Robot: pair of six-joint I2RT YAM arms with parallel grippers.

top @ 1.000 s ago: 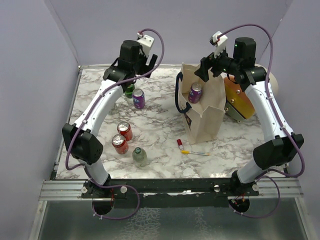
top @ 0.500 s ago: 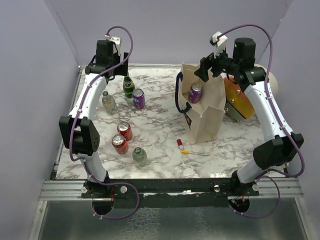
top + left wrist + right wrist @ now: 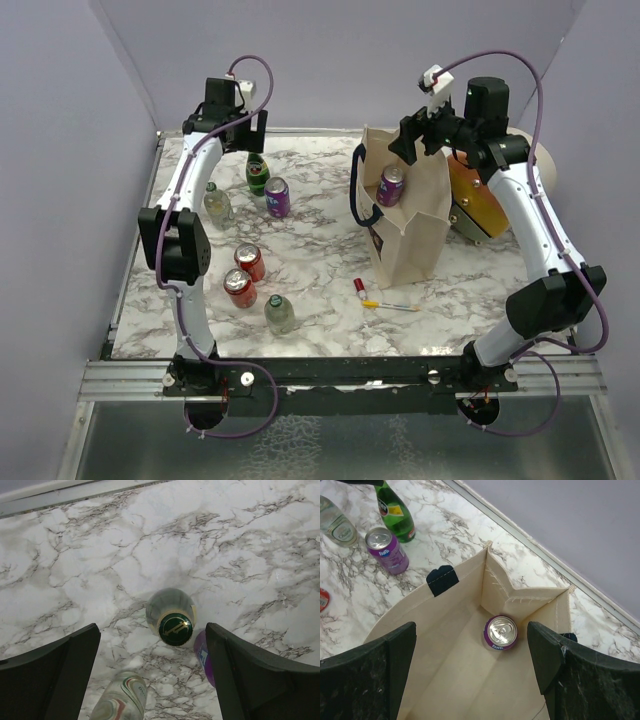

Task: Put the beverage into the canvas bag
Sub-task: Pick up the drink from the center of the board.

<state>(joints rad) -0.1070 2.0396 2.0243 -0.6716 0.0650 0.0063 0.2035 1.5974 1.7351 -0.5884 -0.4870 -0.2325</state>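
The beige canvas bag stands upright at the right, its dark handle on the rim. A purple can stands inside it, in a corner. My right gripper hovers open over the bag's mouth, holding nothing. More beverages stand on the table: a green bottle, a purple can and a clear bottle. My left gripper hangs open above the green bottle's cap, apart from it, with the purple can by its right finger.
Two red cans and a small clear bottle stand near the front left. A marker lies in front of the bag. A cream-and-orange container lies behind the bag to the right. Purple walls close the table's back and sides.
The left arm swung left from the table's back middle, then came back a little to hang over the green bottle. The right arm and the bag have not moved.
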